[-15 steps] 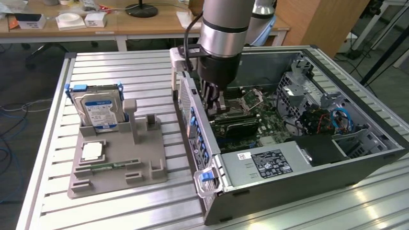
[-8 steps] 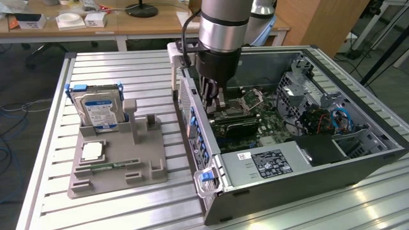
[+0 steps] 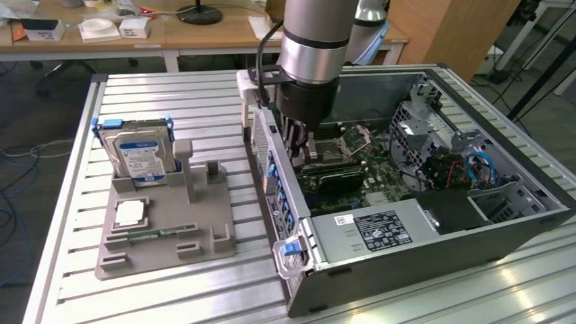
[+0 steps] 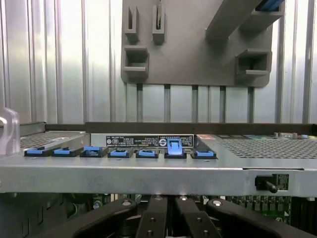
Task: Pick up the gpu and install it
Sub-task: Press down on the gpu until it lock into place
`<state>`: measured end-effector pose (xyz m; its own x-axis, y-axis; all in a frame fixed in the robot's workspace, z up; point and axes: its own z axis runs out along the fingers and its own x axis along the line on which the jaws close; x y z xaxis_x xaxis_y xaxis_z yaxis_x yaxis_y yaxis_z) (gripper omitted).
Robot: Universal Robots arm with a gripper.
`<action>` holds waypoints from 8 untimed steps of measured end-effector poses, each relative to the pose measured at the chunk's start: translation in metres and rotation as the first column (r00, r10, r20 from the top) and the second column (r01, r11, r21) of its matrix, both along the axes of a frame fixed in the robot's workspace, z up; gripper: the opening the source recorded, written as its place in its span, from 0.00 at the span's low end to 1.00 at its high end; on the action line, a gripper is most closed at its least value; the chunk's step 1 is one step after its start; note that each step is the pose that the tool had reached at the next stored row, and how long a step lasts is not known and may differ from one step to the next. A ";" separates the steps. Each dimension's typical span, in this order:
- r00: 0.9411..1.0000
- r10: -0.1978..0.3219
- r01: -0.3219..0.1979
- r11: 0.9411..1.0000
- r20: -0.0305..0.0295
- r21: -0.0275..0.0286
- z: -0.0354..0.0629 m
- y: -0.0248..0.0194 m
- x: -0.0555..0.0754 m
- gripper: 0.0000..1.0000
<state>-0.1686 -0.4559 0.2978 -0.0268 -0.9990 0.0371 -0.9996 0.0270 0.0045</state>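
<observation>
At the exterior view's left, a ribbed metal table (image 3: 180, 94) carries a gray holding fixture (image 3: 162, 253). A silver hard drive (image 3: 135, 155) with a blue-white label stands upright in a slot at the upper left of that fixture. Below it lie a small silver square chip (image 3: 131, 214) and, nearer the lower edge, a narrow green memory stick (image 3: 162, 234).

At the centre of the frame the arm (image 3: 311, 40) comes down from the top into the open computer case (image 3: 432, 250). Its gripper (image 3: 301, 145) is inside the case, just beside the slotted rear wall. In the wrist view the gripper (image 4: 168, 218) has its black fingers (image 4: 153, 220) drawn tight together (whether anything thin is pinched between them cannot be told). Beyond them a row of blue clips (image 4: 119, 152) lines the case wall.

Just below the gripper, a dark card with a green edge, apparently the gpu (image 3: 335, 177), sits against the motherboard (image 3: 382, 177). Further right and lower lies the power supply (image 3: 373, 233) with its black label. Blue cables (image 3: 481, 169) curl at the exterior view's right.
</observation>
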 end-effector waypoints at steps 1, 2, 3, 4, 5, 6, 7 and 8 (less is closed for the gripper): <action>1.000 0.000 0.000 1.000 0.001 0.002 0.0026 0.0001 0.000 0.11; 1.000 -0.001 0.001 1.000 0.000 0.000 0.0061 0.0001 0.001 0.11; 1.000 -0.001 0.001 1.000 0.000 0.000 0.0077 0.0002 0.004 0.11; 1.000 0.000 0.000 1.000 0.000 0.000 0.0085 0.0001 0.008 0.11; 1.000 0.000 0.000 1.000 0.000 0.000 0.0086 0.0000 0.013 0.11; 1.000 0.000 0.000 1.000 0.000 0.000 0.0086 0.0000 0.017 0.11; 1.000 0.000 0.000 1.000 0.000 0.001 0.0087 0.0000 0.022 0.11; 1.000 0.000 0.000 1.000 0.000 0.002 0.0086 -0.0001 0.026 0.11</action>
<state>-0.1422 -0.4560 0.3064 -0.0270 -0.9990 0.0349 -0.9996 0.0271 0.0045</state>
